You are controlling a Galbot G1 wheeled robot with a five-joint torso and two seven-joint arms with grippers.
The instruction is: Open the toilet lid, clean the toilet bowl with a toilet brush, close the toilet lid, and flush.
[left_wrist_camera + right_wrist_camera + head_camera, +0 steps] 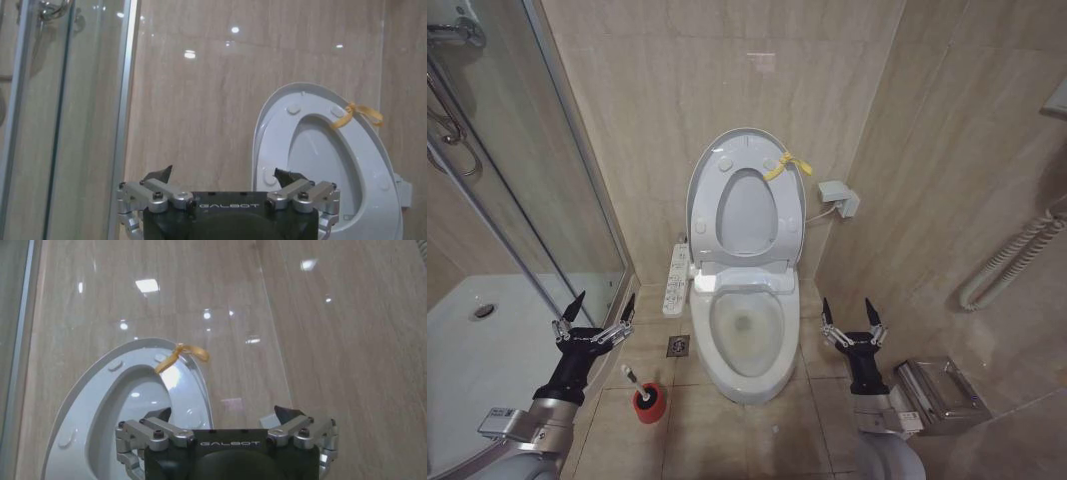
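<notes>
Toilet lid (745,160) upright, white, yellow ribbon tag.

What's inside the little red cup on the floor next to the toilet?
The toilet brush stands in the red cup. Its thin white handle sticks out, leaning toward the left gripper. The black bristles peek over the rim; the cup's bottom is hidden.

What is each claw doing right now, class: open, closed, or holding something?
Left claw: open, empty, above the toilet brush.
Right claw: open, empty, beside the toilet bowl.
</notes>
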